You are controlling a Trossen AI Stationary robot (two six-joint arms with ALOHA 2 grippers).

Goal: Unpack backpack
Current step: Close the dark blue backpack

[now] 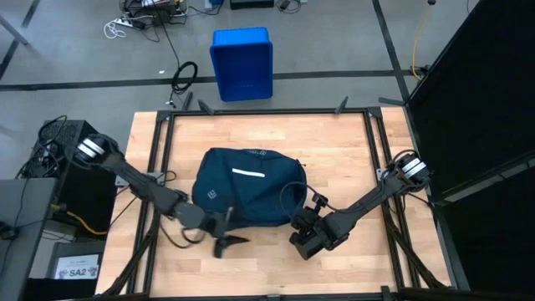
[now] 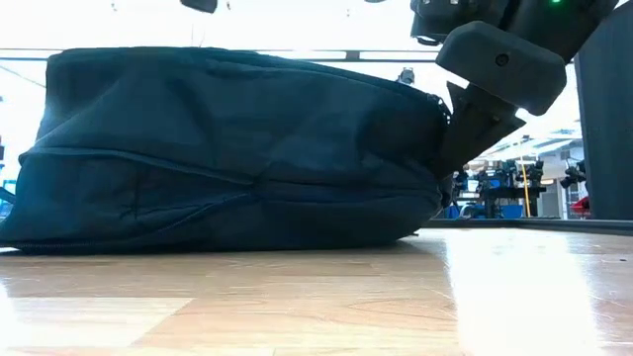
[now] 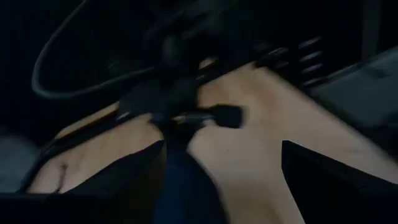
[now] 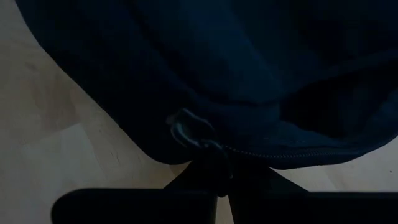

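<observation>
The backpack (image 1: 247, 188) lies flat in the middle of my wooden table (image 1: 351, 155), its white reflective stripe (image 1: 248, 173) facing up and a small white logo label (image 1: 212, 194) on its left part. From the low camera I see it as a wide, slumped navy mound resting on the boards.

On the left, my left end effector (image 1: 227, 240) sits just off the bag's near edge, high over the table, with its fingers (image 1: 239, 238) spread wide and nothing between them.

On the right, my right end effector (image 1: 298, 222) is pressed against the bag's near right corner. Its wrist camera shows the two dark fingers (image 4: 211, 168) drawn together right at the zipper line (image 4: 267, 151) on the bag's seam; I cannot tell whether they actually pinch the zipper pull or only touch the fabric there.

Beyond the far edge of the table, a bright blue plastic bin (image 1: 242, 63) stands on the floor.
</observation>
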